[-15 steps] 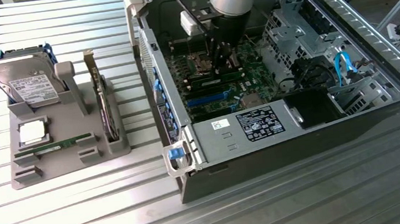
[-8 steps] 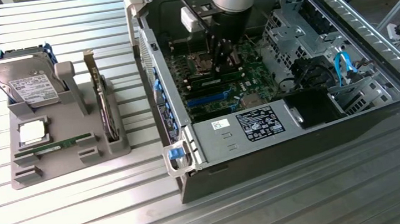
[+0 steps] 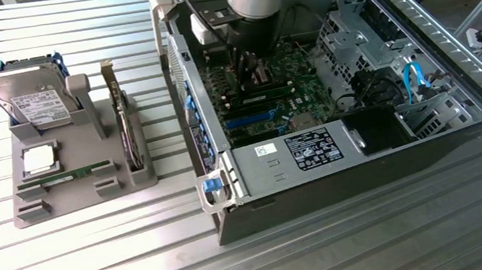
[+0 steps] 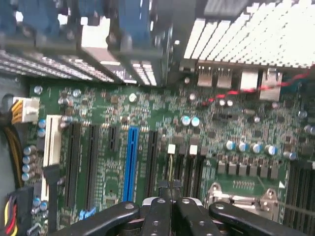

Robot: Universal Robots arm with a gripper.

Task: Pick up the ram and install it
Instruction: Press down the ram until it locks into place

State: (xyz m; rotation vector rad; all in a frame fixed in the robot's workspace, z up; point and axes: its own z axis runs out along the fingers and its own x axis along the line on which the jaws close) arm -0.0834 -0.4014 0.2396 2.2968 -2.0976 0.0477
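Observation:
The ram, a long thin green stick, lies flat in the grey holder tray on the exterior view's left, far from the arm. My gripper is down inside the open computer case, just above the green motherboard. In the wrist view the gripper is shut, its black fingertips pressed together over the dark memory slots. I see nothing held between them.
The tray also carries a hard drive, a square silver processor chip and an upright expansion card. Inside the case are a finned heatsink, a blue slot, a labelled power supply and blue cables.

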